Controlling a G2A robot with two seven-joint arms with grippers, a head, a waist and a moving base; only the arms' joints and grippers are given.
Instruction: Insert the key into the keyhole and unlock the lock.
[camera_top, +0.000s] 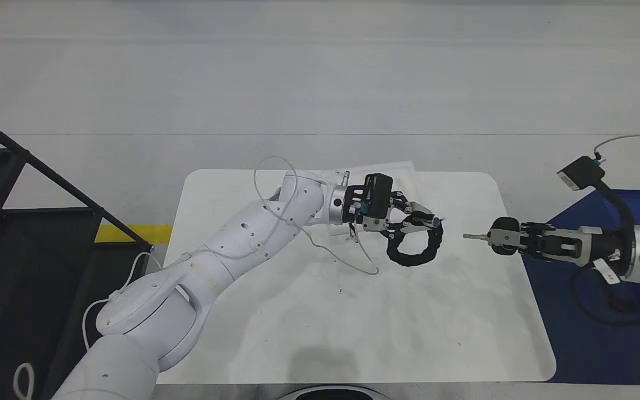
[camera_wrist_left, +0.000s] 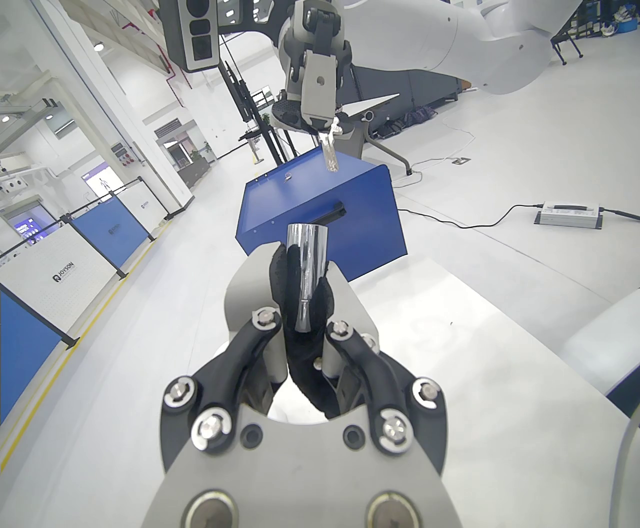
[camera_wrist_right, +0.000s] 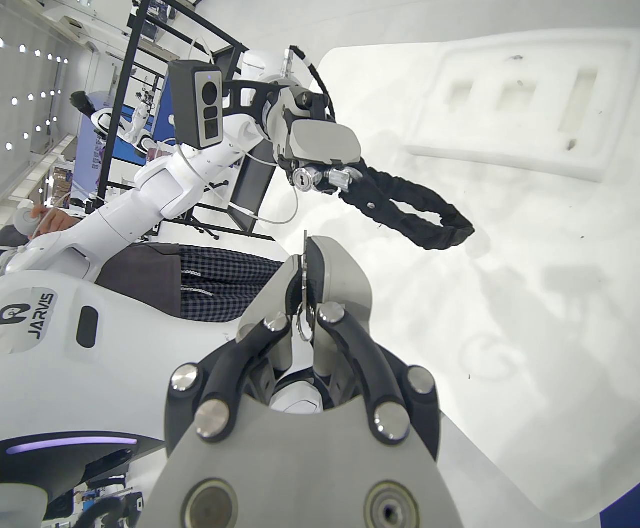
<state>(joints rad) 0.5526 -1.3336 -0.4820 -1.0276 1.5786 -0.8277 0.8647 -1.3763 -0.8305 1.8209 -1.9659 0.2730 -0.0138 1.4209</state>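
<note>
My left gripper (camera_top: 400, 218) sits over the middle of the table (camera_top: 300, 320), toward its far side, with its fingers (camera_wrist_left: 245, 290) pressed onto the lock (camera_wrist_left: 306, 260). The chrome cylinder stands out past the fingertips. The black fabric-covered loop (camera_top: 415, 248) hangs from it toward the near side; I cannot tell whether it touches the table. In the right wrist view the keyhole (camera_wrist_right: 301, 179) on the end of the cylinder faces my other arm.

My right gripper (camera_top: 503, 237) is off to the right, over the table's right edge. Its fingers (camera_wrist_right: 345, 280) pinch the key (camera_wrist_right: 303, 267) by its head, with a key ring (camera_wrist_right: 301, 327) tucked between them behind it. The blade points left at the lock, with a clear gap between its tip and the cylinder, so the two are apart.

A white foam tray (camera_wrist_right: 510, 95) lies on the far part of the table beyond the lock. A blue cabinet (camera_wrist_left: 320, 210) stands on the floor just right of the table, below the right gripper
</note>
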